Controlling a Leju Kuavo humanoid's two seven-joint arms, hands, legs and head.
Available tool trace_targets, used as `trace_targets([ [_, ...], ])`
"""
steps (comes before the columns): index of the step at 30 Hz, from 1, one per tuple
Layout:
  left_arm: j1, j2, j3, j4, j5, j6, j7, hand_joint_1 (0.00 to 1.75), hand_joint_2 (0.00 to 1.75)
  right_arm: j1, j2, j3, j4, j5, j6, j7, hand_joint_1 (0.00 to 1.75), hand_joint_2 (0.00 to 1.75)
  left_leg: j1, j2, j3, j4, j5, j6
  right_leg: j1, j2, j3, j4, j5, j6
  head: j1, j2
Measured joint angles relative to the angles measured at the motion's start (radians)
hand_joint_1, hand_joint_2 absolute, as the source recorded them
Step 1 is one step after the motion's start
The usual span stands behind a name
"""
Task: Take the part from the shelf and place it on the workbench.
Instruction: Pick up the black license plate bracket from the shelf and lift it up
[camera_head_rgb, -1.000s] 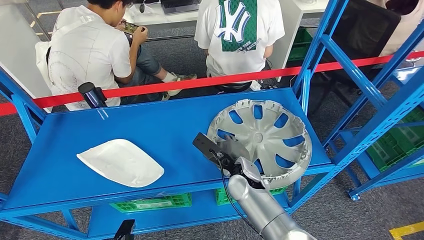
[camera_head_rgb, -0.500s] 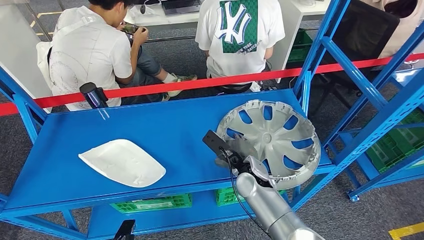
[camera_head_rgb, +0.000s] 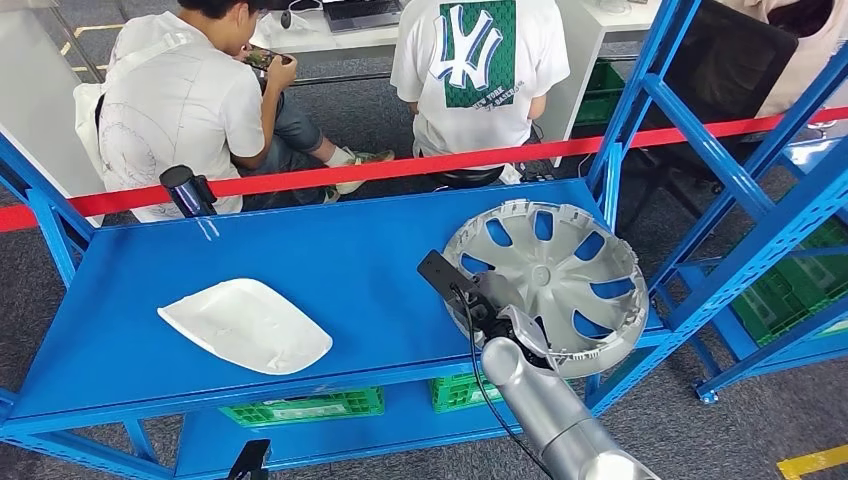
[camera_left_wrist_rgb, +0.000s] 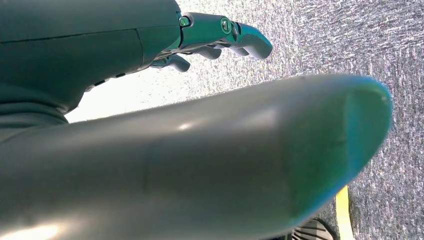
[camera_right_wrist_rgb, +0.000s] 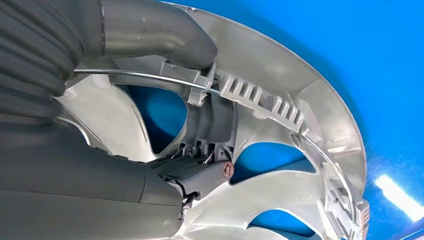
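Right hand gripping hubcap by near rim, thumb over edge; disc tilting, overhanging shelf right corner. Left hand hanging spread.

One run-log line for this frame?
right hand: grips hubcap rim | hubcap: over blue shelf | left hand: holds nothing
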Motion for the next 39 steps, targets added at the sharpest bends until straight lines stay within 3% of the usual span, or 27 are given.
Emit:
trace_targets([
  [15, 0.001, 0.0, 0.0, 0.0, -0.002, 0.0, -0.002, 0.0, 0.0, 0.001, -0.003, -0.032, -0.002, -0.029, -0.003, -0.03, 1.75, 1.75, 0.0, 0.0, 0.001, 0.0, 0.0, 0.0, 0.0, 0.0, 0.001, 0.0, 0.0, 0.001, 0.0, 0.0],
  [24, 0.009, 0.0, 0.001, 0.0, -0.003, 0.013, -0.013, 0.0, 0.0, 0.005, -0.017, -0.082, -0.041, -0.094, -0.028, -0.152, 1.75, 1.75, 0.0, 0.001, 0.0, 0.0, 0.0, 0.001, 0.0, 0.0, 0.002, -0.001, 0.001, 0.002, 0.0, 0.0],
  [28, 0.02, 0.0, 0.001, 0.0, -0.001, 0.015, -0.024, 0.0, 0.0, 0.035, -0.03, -0.102, -0.146, -0.138, -0.039, -0.22, 1.75, 1.75, 0.0, 0.002, -0.005, 0.0, 0.0, 0.001, 0.0, 0.001, -0.003, -0.001, 0.002, 0.003, 0.0, 0.0],
  [35, 0.027, 0.0, 0.002, 0.0, -0.001, 0.015, -0.029, 0.0, 0.0, 0.08, -0.042, -0.108, -0.299, -0.169, -0.034, -0.235, 1.75, 1.75, 0.0, 0.002, -0.011, 0.0, 0.0, 0.001, 0.0, 0.002, -0.01, -0.001, 0.002, 0.003, 0.0, 0.0],
  [39, 0.029, 0.0, 0.002, 0.001, -0.001, 0.013, -0.033, 0.0, 0.0, 0.123, -0.056, -0.106, -0.411, -0.22, -0.05, -0.291, 1.75, 1.75, 0.0, 0.002, -0.014, 0.0, 0.0, 0.001, 0.0, 0.002, -0.014, -0.001, 0.002, 0.003, 0.0, 0.0],
])
